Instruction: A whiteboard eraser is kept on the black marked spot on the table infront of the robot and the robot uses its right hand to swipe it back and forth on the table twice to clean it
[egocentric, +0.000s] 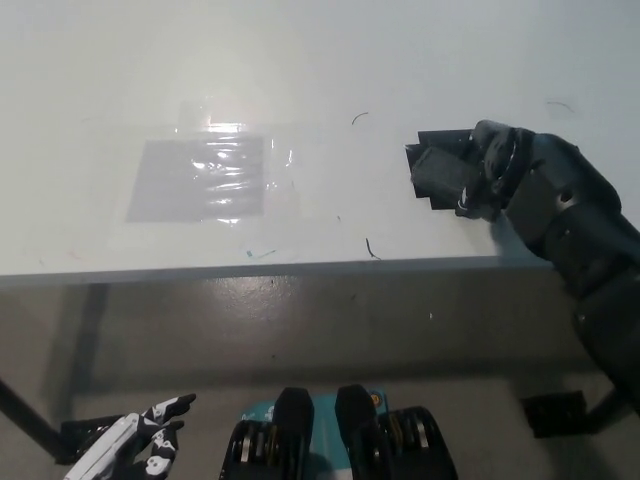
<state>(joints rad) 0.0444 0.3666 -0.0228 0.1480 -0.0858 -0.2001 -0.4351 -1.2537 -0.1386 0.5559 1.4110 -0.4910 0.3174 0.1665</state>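
Head view, steeply down on the table (300, 60), white, with the front edge across the middle of the picture.

On the table, right of centre: the eraser (440, 172), dark grey, flat on the black spot (436, 140). Only corners of the spot visible, at the far and left sides of the eraser; the rest hidden under eraser and hand.

Right hand (495, 170), black, down on the right end of the eraser, fingers (470, 205) curled over its right side and touching it. Looks closed on the eraser, though the underside of the grasp not visible. Black arm behind the hand, running off to the lower right past the table edge.

Well left of the eraser: a grey patch (197, 178) under shiny clear film, flat on the table, with a bright glare at its far edge. Between patch and eraser: small dark pen marks (369, 247), one near the front edge, one further back.

Far below and left of the eraser, past the table edge, at the picture's lower left corner: left hand (140, 447), white, held still at about table height, holding nothing, fingers a little apart.
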